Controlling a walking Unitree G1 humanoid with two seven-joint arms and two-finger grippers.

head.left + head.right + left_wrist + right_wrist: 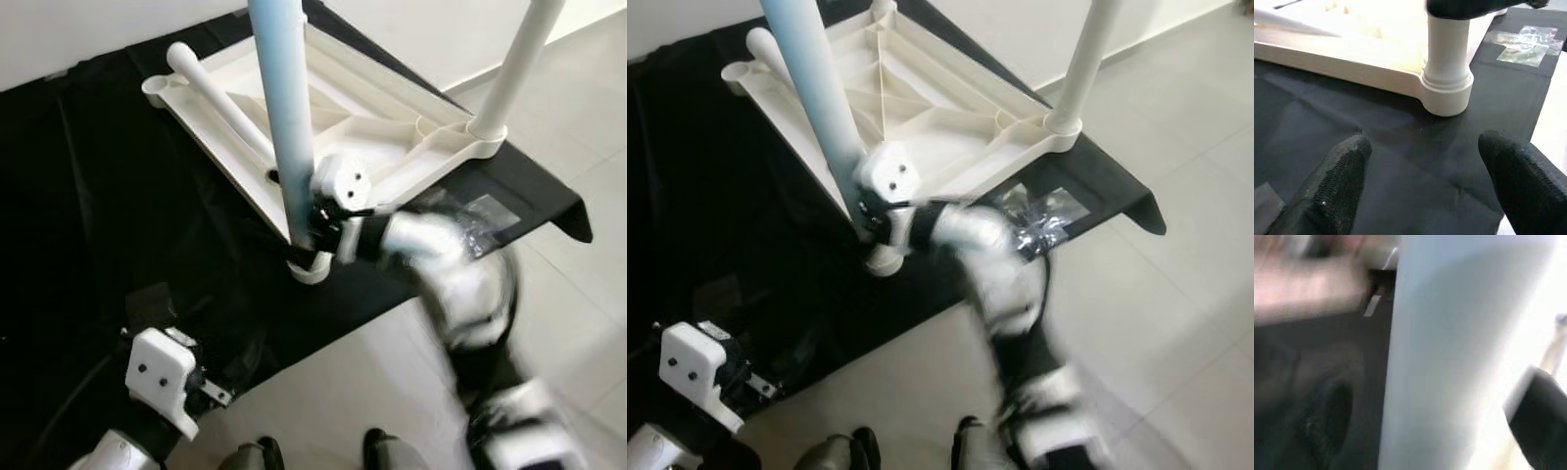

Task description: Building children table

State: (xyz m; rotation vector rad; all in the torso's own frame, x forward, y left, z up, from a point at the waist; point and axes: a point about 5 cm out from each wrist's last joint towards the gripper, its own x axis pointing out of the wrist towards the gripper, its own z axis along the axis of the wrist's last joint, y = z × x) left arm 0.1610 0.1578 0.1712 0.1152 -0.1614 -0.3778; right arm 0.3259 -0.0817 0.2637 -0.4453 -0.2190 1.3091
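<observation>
Nearest us, at seven o'clock in the left eye view, the left hand (211, 392) hangs low over the black cloth (118, 215), its white boxy wrist housing catching the light. Its wrist view shows two rubbery, pebbled black fingertips (1337, 171) spread wide and released, nothing between them, the creased matte cloth beneath.

Moving up to centre, the right hand (315, 235) is at the pale blue leg (284, 108), a smooth round tube standing nearly upright, just above the rounded white corner socket (312, 266). Black fingers sit either side of the tube in the right wrist view, but it's blurred; whether they're clenched, I cannot tell. The silver right arm is smeared with motion.

Beyond, the white plastic children table (343, 117) lies upside down on the cloth, ribbed underside showing. A white leg (519, 59) stands in the two o'clock corner; another white leg (220, 98) lies across the panel at eleven o'clock.
</observation>
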